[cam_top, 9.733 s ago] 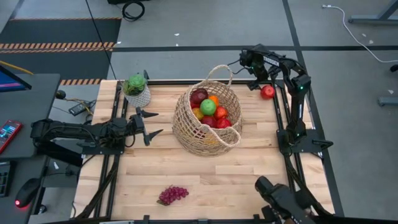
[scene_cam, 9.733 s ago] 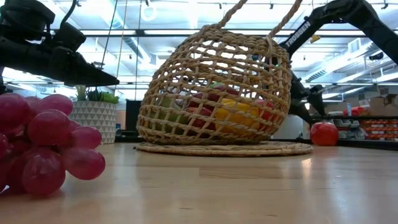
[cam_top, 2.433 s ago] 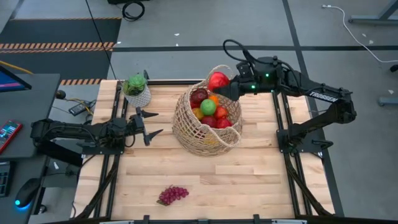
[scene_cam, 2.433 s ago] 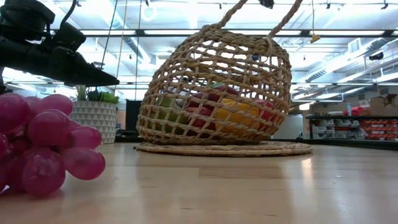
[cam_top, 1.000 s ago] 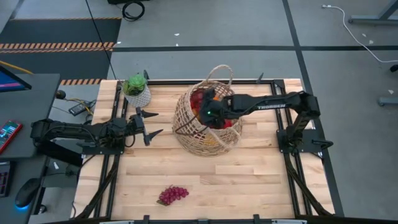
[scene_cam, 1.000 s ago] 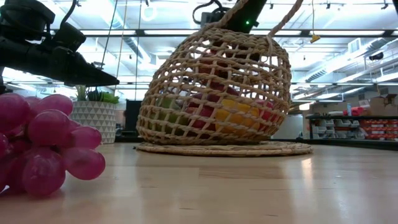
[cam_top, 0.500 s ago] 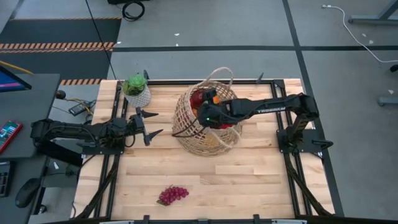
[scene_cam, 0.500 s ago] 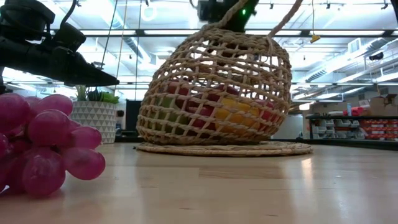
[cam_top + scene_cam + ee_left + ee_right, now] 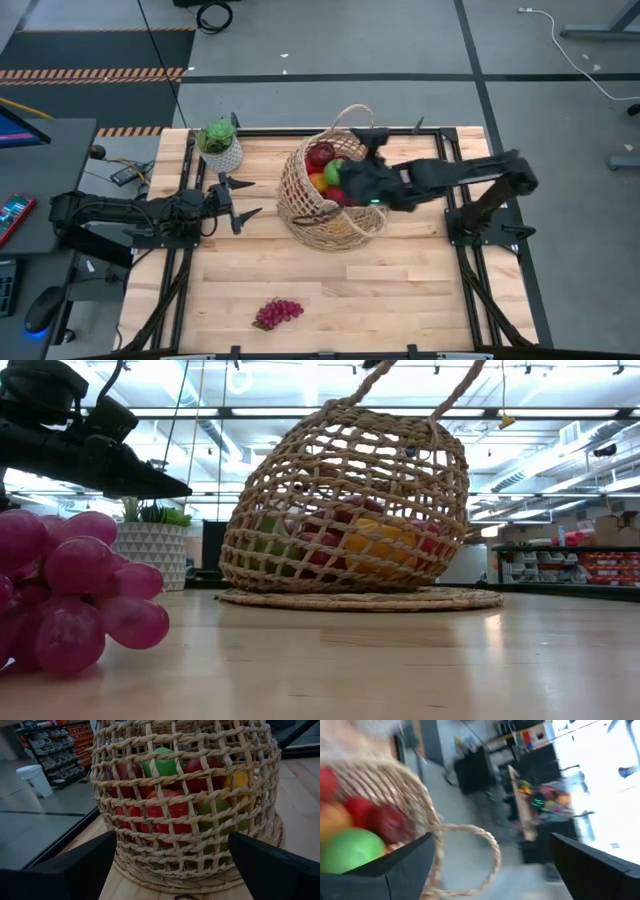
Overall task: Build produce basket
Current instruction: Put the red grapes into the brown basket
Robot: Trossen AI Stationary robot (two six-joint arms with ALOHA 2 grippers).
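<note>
The wicker basket (image 9: 333, 200) stands on its round base at mid-table, with red apples (image 9: 320, 153), a green apple (image 9: 333, 172) and an orange piece (image 9: 320, 183) lying inside; the left wrist view shows them through the weave (image 9: 165, 815). My right gripper (image 9: 358, 160) hovers open and empty above the basket's right rim. My left gripper (image 9: 240, 200) waits open to the basket's left, pointing at it. The purple grape bunch (image 9: 278, 312) lies on the table by the near edge, large in the low view (image 9: 70, 595).
A green plant in a small white pot (image 9: 220, 145) stands at the far left corner, behind my left gripper. The basket's loop handle (image 9: 355, 115) rises on its far side. Bare wood (image 9: 420, 290) lies between basket and near edge.
My right gripper has risen out of the basket's mouth and drawn back toward the table's right edge, rolling as it went; it has left the top of the low view. It carries nothing, and the fruit stays in the basket.
</note>
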